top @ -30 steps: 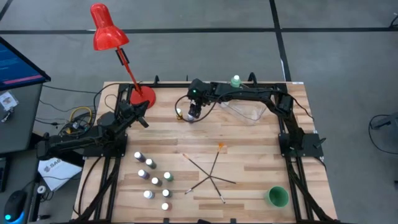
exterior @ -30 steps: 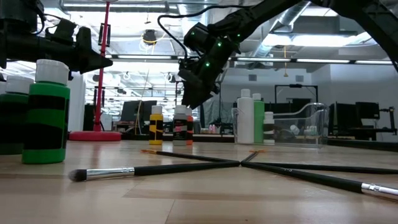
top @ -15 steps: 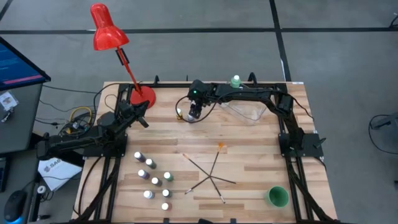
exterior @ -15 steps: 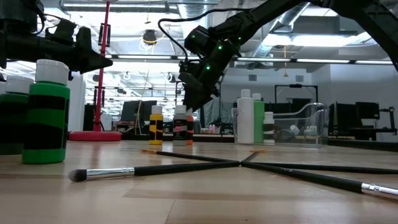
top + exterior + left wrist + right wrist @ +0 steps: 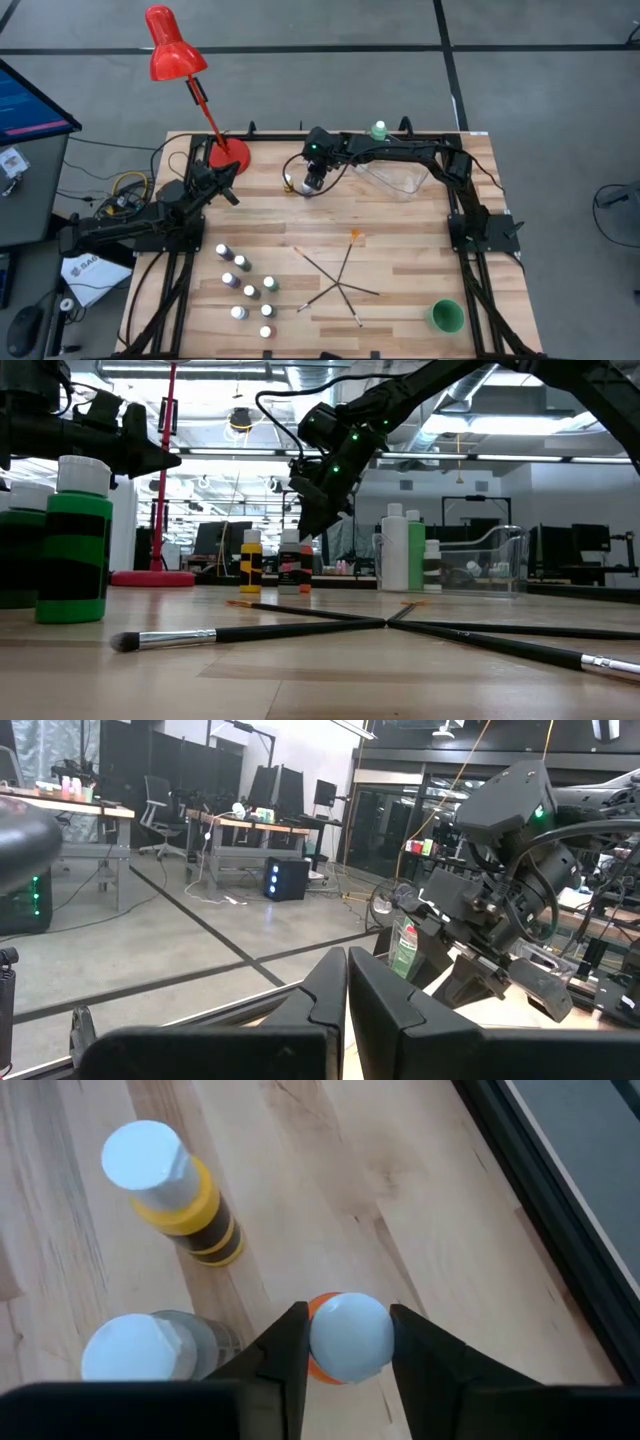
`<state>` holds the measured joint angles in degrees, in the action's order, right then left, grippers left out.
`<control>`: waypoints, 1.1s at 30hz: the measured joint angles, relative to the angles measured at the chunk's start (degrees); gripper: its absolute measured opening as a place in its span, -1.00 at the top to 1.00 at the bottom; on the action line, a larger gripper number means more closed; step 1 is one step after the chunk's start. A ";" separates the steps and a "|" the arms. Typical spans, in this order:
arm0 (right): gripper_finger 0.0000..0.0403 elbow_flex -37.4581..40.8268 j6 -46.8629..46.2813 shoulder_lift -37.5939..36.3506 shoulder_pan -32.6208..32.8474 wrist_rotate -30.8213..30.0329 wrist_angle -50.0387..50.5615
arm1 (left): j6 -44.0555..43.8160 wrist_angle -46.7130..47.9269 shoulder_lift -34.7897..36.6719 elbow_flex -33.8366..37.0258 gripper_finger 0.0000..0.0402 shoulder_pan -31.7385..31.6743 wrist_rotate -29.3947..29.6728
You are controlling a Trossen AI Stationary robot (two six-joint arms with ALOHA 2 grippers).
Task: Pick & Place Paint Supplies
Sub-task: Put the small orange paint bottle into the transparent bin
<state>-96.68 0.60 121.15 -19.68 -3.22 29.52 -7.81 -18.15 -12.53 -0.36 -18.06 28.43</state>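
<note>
My right gripper [image 5: 313,183] hangs over three small white-capped bottles at the table's far middle. They are a yellow one [image 5: 170,1190], a clear one [image 5: 140,1348] and an orange one [image 5: 345,1338]. Its partly closed fingers point down on either side of the orange bottle's cap. All three bottles stand on the wood [image 5: 290,560]. Several more small bottles [image 5: 245,285] stand near left. Several dark brushes [image 5: 340,275] lie crossed near the middle. The taller white and green bottles [image 5: 405,555] stand by the tub. My left gripper [image 5: 347,990] is shut and held above the table's left side. My right gripper comes from above with its fingers [image 5: 290,1355] pointing down on either side of the orange bottle's white cap [image 5: 348,1320]. The cap fills the gap between them, but I cannot tell whether they touch it. The bottle stands upright on the table.
A clear plastic tub [image 5: 395,178] sits far right of the gripper. A green cup [image 5: 445,316] stands near the right corner. A red lamp [image 5: 175,50] has its base [image 5: 230,155] at the far left. Bare wood lies between the brushes and the far bottles.
In the low view the right gripper's body has drifted slightly down above the far bottles. The bottles have stayed standing where they were.
</note>
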 joint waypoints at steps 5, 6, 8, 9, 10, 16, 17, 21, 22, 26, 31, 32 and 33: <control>0.43 0.04 -0.07 -2.21 0.02 -1.09 1.74 | 0.00 -0.01 0.01 0.00 0.96 0.00 0.01; 0.44 0.04 -0.07 -3.35 0.02 -1.09 2.38 | 0.00 -0.02 0.01 0.00 0.96 0.00 -0.01; 0.46 0.02 -0.04 -6.07 0.04 -1.09 4.59 | 0.00 -0.03 0.01 0.00 0.96 0.00 0.00; 0.46 0.00 -0.04 -7.38 0.04 -1.11 5.77 | 0.00 -0.04 0.00 0.00 0.96 0.00 0.00; 0.45 0.00 -0.08 -8.74 0.04 -1.11 7.20 | 0.00 -0.05 0.00 0.00 0.96 0.00 0.01; 0.42 0.00 -1.10 -19.19 0.04 -1.29 17.18 | 0.00 -0.20 0.01 0.00 0.96 0.00 -0.01; 0.42 0.00 -1.48 -21.02 0.01 -1.34 18.86 | 0.00 -0.20 0.01 0.00 0.96 0.00 -0.01; 0.44 0.00 -3.69 -27.55 -0.13 -4.81 25.76 | 0.00 -0.30 0.01 0.00 0.96 0.01 0.01; 0.43 0.00 -4.34 -29.12 -0.25 -6.12 27.88 | 0.00 -0.32 0.00 0.00 0.96 0.00 0.01; 0.41 2.19 -7.60 -34.40 -1.19 -12.50 33.08 | 0.01 -0.36 0.00 0.00 0.96 0.00 0.00; 0.42 10.29 -9.76 -39.55 -5.01 -14.78 32.35 | 0.00 -0.39 -0.01 0.00 0.96 0.00 0.00; 0.42 12.58 -9.81 -40.32 -6.07 -14.80 31.55 | 0.01 -0.39 0.01 -0.01 0.96 0.00 -0.01; 0.41 15.04 -9.83 -40.85 -7.13 -14.78 30.37 | 0.00 -0.40 0.01 0.00 0.96 0.00 0.01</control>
<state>-81.64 -9.23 80.30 -26.81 -18.01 59.89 -7.81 -18.55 -12.51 -0.36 -18.06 28.45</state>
